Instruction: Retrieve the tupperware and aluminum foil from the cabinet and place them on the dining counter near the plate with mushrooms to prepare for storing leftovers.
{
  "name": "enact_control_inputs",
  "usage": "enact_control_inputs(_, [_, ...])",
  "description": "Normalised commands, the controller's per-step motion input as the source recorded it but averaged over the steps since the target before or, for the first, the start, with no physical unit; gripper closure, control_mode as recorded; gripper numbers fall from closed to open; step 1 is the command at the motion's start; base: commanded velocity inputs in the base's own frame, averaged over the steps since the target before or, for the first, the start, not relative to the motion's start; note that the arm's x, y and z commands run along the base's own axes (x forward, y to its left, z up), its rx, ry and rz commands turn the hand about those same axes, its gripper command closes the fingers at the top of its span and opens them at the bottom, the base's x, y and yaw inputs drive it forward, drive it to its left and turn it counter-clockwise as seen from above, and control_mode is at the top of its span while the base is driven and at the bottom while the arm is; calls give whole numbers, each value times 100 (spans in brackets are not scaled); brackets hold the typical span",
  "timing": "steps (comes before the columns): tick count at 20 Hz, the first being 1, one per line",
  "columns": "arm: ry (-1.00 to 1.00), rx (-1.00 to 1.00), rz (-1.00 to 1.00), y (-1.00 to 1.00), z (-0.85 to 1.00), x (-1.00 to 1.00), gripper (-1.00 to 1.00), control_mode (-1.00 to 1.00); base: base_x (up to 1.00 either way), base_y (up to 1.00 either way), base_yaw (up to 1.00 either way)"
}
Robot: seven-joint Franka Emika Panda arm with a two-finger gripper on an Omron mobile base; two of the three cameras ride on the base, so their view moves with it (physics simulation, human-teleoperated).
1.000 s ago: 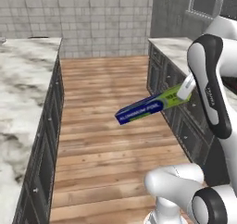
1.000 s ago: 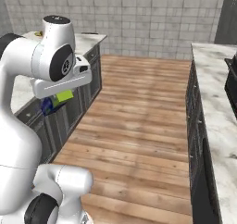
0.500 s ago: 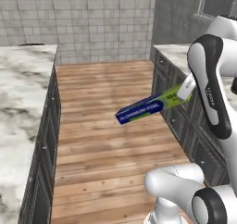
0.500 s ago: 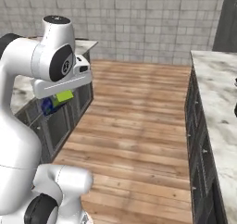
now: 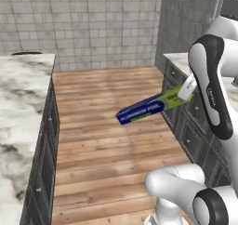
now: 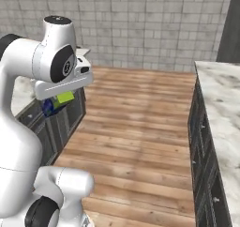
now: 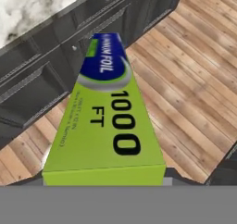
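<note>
A wooden plank floor is spread down the middle of the kitchen, and everything else is placed here relative to it. Its far end is closed by a grey tiled wall. Along its left side in the left base view a marble-topped counter is set over dark panelled base cabinets; along its right side a second run of dark cabinets is set under another marble top. In the right base view a marble counter is seen along the floor's right edge. The white arm is raised above the floor's right side in the left base view. The aluminum foil is held in the air over the floor, well clear of the boards, lying roughly level and tilted slightly, its blue end pointing out across the planks and its yellow-green end toward the gripper. The fingers are clamped on the yellow-green end of the carton. In the hand view the carton is seen lengthwise, stretched away over the floor toward dark cabinet fronts.
</note>
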Motion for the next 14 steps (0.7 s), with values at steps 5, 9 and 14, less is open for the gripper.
enact_control_inputs(5, [0, 0, 0, 0, 0, 0, 100, 100, 100, 18, -2])
enact_control_inputs(9, [0, 0, 0, 0, 0, 0, 100, 100, 100, 10, -3])
enact_control_inputs(14, [0, 0, 0, 0, 0, 0, 100, 100, 100, 9, -3])
